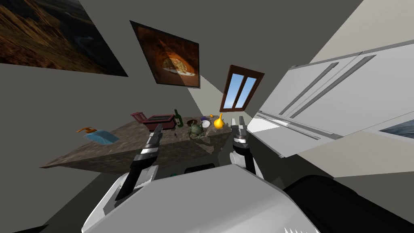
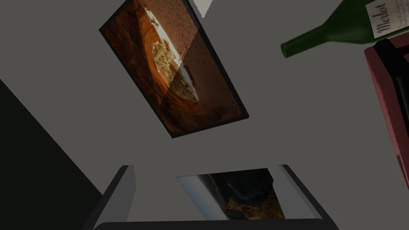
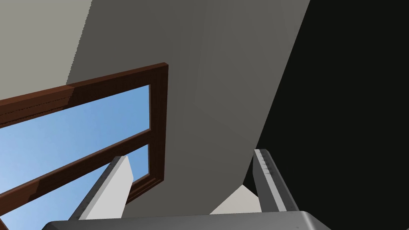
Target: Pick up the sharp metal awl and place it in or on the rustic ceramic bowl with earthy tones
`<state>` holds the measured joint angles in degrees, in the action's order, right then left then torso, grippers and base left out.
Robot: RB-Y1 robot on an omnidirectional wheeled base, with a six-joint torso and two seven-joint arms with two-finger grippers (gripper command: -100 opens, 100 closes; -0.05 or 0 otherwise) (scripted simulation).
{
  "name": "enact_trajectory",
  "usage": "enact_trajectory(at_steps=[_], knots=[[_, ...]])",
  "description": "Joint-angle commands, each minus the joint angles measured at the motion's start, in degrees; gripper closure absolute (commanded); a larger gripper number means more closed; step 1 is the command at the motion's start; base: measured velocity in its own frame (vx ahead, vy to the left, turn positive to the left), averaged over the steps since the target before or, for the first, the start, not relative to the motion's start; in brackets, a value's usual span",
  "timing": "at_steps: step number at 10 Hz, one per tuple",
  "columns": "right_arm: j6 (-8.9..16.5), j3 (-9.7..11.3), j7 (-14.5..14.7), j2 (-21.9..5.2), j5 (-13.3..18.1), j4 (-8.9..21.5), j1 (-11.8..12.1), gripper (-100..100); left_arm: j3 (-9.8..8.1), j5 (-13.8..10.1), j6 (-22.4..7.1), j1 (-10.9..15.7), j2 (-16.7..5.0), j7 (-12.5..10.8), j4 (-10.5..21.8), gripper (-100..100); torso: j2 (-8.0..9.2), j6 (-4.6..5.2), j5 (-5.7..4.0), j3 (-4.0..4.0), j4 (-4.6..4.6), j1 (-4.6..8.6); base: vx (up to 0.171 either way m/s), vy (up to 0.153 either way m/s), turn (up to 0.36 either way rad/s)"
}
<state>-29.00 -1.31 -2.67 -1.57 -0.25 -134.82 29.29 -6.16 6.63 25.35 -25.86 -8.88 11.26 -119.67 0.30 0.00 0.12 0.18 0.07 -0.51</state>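
Observation:
A small brown bowl (image 1: 193, 121) sits toward the far end of the dark stone counter (image 1: 121, 147), beside a green teapot (image 1: 196, 129). I cannot make out the awl among the small items there. My left gripper (image 1: 158, 128) is raised over the counter's near part, short of the bowl, open with nothing between its fingers (image 2: 124, 191). My right gripper (image 1: 238, 121) is held up to the right of the counter's far end, also open and empty; both of its fingers (image 3: 268, 179) show in the right wrist view.
The counter also holds a blue soap dispenser (image 1: 98, 135), a dark red toaster (image 1: 161, 121), a green wine bottle (image 1: 178, 118), a white bowl (image 1: 205, 123) and a yellow vase (image 1: 218, 121). White cabinets (image 1: 323, 105) stand close on the right.

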Motion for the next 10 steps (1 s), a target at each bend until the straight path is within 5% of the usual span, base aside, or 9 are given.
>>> enact_trajectory(at_steps=[1,10], knots=[[0.0,0.0,0.0,0.0,0.0,0.0,0.0,0,-0.49,0.7,-0.5,0.0,0.1,0.7,2.0,-100,0.0,0.0,0.0,0.0,0.0,0.0,-0.061,0.127,-0.029],[0.0,0.0,0.0,0.0,0.0,0.0,0.0,0,-0.13,7.8,-1.3,0.7,-2.8,7.5,13.5,-100,-0.53,0.01,-0.1,-0.3,-0.12,0.47,0.012,0.046,-0.051]])
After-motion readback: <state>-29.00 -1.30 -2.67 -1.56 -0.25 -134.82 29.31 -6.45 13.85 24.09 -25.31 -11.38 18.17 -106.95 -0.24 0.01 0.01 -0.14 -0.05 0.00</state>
